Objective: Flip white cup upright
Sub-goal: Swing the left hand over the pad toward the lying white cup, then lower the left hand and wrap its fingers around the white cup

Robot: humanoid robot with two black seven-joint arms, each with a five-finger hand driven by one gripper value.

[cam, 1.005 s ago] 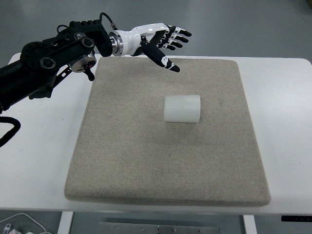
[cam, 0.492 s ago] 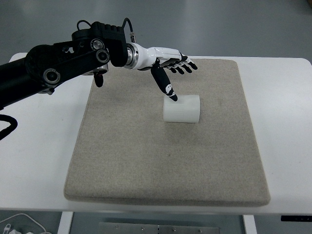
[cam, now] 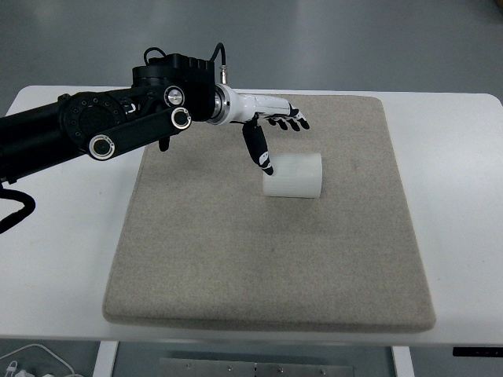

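One arm is in view, the left, entering from the picture's left edge as a black jointed limb and running across the upper part of the white table (cam: 456,157) to a silver wrist and a white-and-black hand. The left hand (cam: 271,126) is positioned over the far portion of the beige mat (cam: 236,259), with its fingers (cam: 292,122) spread and extended toward the right, and its thumb (cam: 258,149) angled down toward the camera side. Nothing is grasped; the hand is open. The thumb tip sits at the upper left corner of the white cup (cam: 293,174), at or very near its surface; actual contact cannot be confirmed from this angle. The white cup lies on its side on the mat, its long axis running left to right, located right of centre in the mat's upper half. Which end is the mouth cannot be determined. The extended fingers are just beyond the cup's far edge and clear of it. The mat lies flat and roughly square on the table, covering most of the surface, with bare table visible to either side. A white cable (cam: 31,357) shows at the lower left corner, below the table edge. The right arm does not appear.
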